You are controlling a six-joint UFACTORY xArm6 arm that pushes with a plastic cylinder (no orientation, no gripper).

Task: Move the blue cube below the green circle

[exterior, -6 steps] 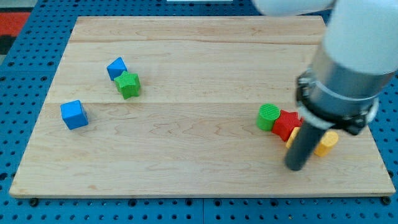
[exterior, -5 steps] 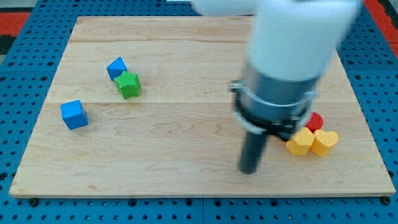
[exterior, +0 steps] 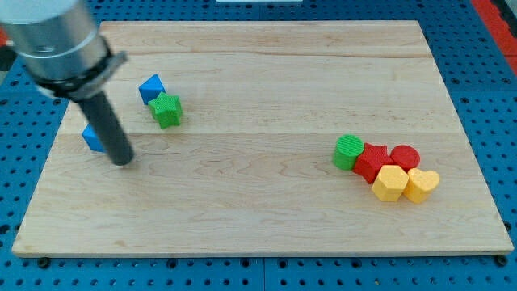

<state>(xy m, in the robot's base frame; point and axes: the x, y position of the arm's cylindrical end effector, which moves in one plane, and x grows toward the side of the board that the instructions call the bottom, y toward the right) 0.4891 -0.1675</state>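
Camera view: single view, looking down at a slant onto a wooden board [exterior: 258, 73] on a blue pegboard [exterior: 24, 242]
Tool: dark rod under a grey and white arm body, entering from the view's top left and leaning down toward the view's right
Tool state: plain rod, no jaws, holding nothing
My tip [exterior: 122, 160]: on the board at the view's left, just to the right of and slightly below the blue cube
Blue cube [exterior: 91, 139]: task block, near the board's left edge; mostly hidden behind the rod, only its left part shows; contact with the rod cannot be told
Second blue block [exterior: 151, 87]: above and to the right of the tip, tilted, touching the green star
Green star [exterior: 166, 110]: just below and to the right of the second blue block, well apart from the tip
Green circle [exterior: 348, 151]: task reference, at the view's right, leftmost of a tight cluster, well apart from the blue cube
Red block [exterior: 372, 161]: touching the green circle on its right
Red cylinder [exterior: 404, 157]: right of the red block
Yellow hexagon [exterior: 390, 183]: below the red blocks
Yellow heart [exterior: 422, 184]: right of the yellow hexagon, touching it
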